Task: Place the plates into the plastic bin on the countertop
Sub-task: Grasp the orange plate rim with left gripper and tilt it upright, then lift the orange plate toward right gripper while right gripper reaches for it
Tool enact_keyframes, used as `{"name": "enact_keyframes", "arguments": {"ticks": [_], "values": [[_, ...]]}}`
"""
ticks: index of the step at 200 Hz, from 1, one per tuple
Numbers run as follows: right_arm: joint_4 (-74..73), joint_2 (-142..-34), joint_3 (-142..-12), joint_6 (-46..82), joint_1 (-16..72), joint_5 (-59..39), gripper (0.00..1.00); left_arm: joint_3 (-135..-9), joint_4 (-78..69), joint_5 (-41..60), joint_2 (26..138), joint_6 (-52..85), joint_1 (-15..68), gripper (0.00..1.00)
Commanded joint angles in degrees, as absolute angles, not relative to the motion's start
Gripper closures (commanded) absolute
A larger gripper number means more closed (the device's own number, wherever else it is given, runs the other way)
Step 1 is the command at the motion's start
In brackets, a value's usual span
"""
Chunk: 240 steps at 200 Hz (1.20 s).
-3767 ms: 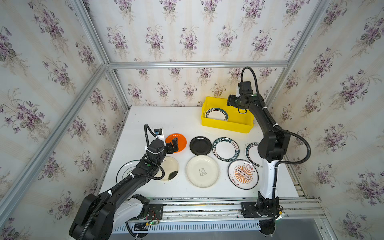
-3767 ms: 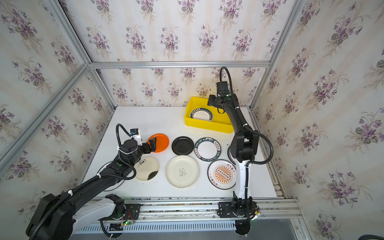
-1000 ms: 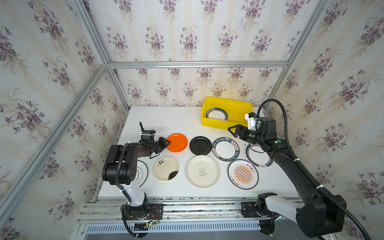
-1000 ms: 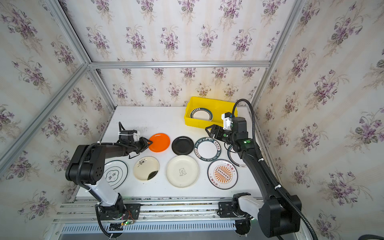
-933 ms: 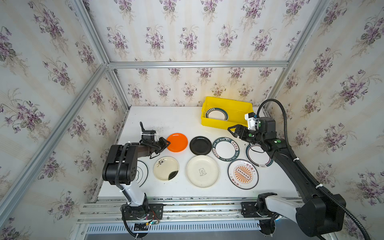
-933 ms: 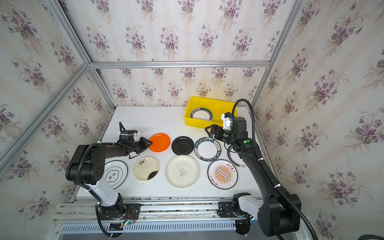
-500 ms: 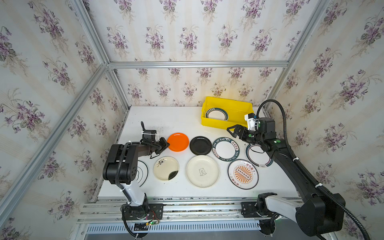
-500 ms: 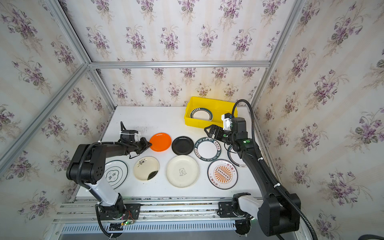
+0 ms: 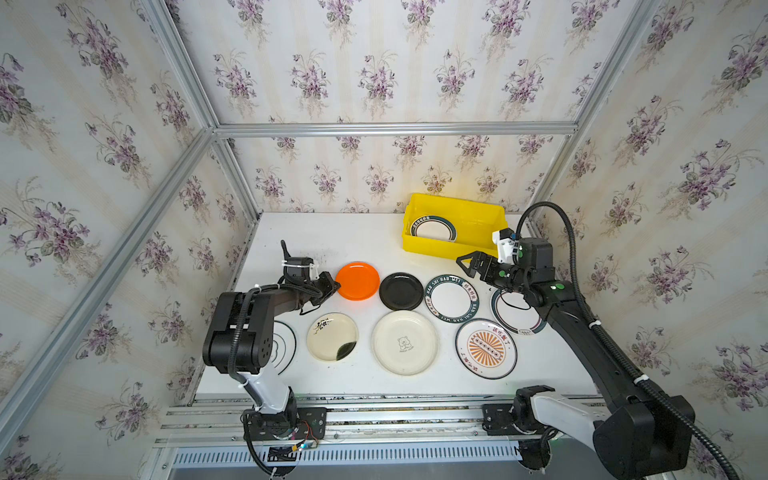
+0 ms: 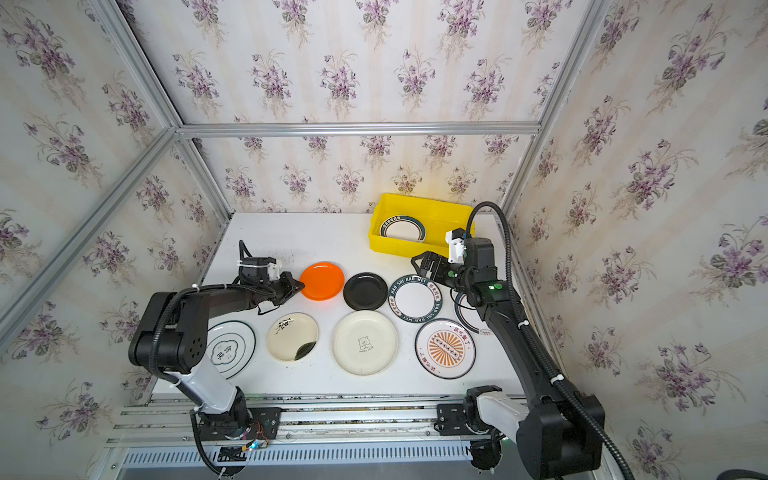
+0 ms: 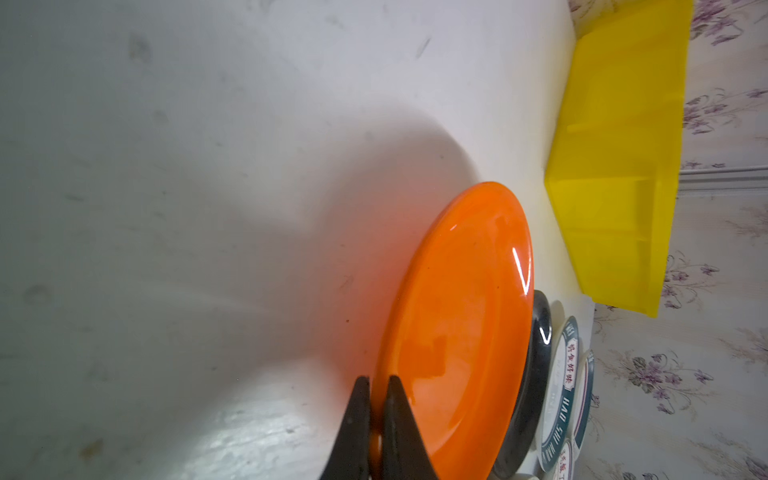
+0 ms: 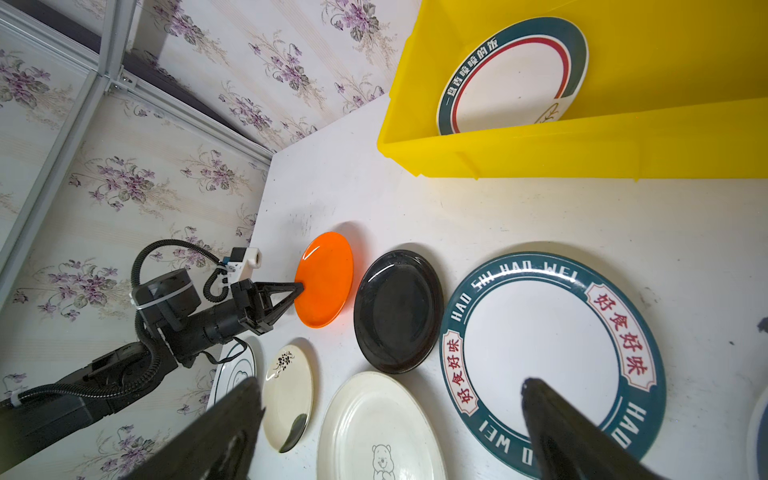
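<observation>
One grip freshly made, eight plates still to move.

Across the flat white surface (image 9: pixel 332 237), eight round plates lie out. The bright yellow rectangular plastic bin (image 9: pixel 451 248) at upper right holds one teal-rimmed white plate (image 9: pixel 434 229). The right hand (image 9: pixel 467 268), just spread wide and empty, hovers over the teal-rimmed lettered plate (image 9: pixel 452 297). At centre left, the left hand (image 9: pixel 335 286) has closed on the rim of the small glossy orange plate (image 9: pixel 357 280), so a lift towards the bin looks due next.

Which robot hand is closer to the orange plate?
Left. The left gripper is shut on the orange plate; the right gripper hovers open by the lettered plate, beyond the black plate.
</observation>
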<state>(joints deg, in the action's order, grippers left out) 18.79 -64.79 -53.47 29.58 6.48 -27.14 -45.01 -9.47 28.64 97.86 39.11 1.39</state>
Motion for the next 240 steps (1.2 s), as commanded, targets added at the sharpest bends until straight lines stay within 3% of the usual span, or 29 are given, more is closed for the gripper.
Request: {"name": "enact_keyframes", "arguments": {"ticks": [1,83,162,240], "values": [[16.50,-64.64,-52.98,30.54,6.42,-28.14,0.01,-45.40,-11.33,31.77,95.10,40.75,1.54,1.00],[10.88,-67.17,-52.20,35.42,6.35,-34.71,0.01,-48.21,-11.63,31.92,84.09,45.18,9.74,1.00],[5.10,-67.58,-50.37,39.36,6.33,-37.87,0.02,-56.88,-10.96,28.27,87.25,46.55,20.08,1.00],[0.00,-70.42,-49.22,43.05,6.42,-40.43,0.26,-63.06,-11.76,28.17,93.10,48.43,27.00,1.00]]}}
